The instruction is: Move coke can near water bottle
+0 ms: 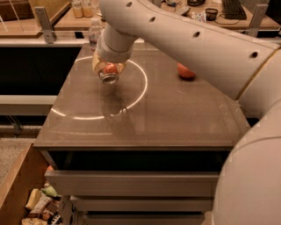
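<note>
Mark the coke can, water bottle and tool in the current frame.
coke can (109, 78): camera view, on its silver end.
water bottle (94, 32): camera view, on its upper body.
tool (106, 70): camera view, between its fingertips, shut on the coke can above the table (175, 118), back left.

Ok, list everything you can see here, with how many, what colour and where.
coke can: one, red with silver end, held tilted over the table's back left
water bottle: one, clear, table's back-left edge, partly behind the arm
apple: one, red, table's right side, partly hidden
table: one, grey-brown, centre
jars: two, amber, counter behind
snack packets: several, mixed colours, lower-left bin
gripper: one, yellowish fingers, shut on the coke can
arm: one, white, reaching from the right
</note>
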`<state>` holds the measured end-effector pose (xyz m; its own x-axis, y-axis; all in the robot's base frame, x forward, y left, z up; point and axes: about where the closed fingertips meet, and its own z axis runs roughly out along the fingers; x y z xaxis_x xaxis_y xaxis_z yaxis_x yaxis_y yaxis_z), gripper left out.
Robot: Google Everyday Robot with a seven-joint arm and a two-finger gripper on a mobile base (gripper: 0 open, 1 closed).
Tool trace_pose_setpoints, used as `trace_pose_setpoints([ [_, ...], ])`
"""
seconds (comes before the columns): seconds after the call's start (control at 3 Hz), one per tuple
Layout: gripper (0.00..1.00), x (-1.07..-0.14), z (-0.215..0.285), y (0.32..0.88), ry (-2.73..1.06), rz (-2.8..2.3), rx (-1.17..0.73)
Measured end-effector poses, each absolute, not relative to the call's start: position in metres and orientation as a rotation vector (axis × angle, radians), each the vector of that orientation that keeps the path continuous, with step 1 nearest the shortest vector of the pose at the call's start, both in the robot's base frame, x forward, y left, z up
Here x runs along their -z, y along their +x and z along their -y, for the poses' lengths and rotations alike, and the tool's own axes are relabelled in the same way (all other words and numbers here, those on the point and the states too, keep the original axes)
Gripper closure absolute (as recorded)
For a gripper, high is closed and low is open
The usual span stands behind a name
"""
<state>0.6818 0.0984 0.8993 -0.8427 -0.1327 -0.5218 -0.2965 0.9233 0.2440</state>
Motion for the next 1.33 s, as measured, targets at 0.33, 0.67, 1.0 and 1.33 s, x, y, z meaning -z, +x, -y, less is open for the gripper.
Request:
trace_pose_setpoints([
  [0.33,0.82,-0.876,-0.096,0.705,-0.232,-2.614,-0.375],
  [0.67,0.59,-0.859,-0.091,0.716,-0.185,-2.649,-0.332],
  [1.0,0.35,-0.849,-0.087,0.723,-0.16,-2.673,-0.296],
  [1.33,0.04,-0.846,-0.085,0.727,-0.145,-2.689,-0.283],
])
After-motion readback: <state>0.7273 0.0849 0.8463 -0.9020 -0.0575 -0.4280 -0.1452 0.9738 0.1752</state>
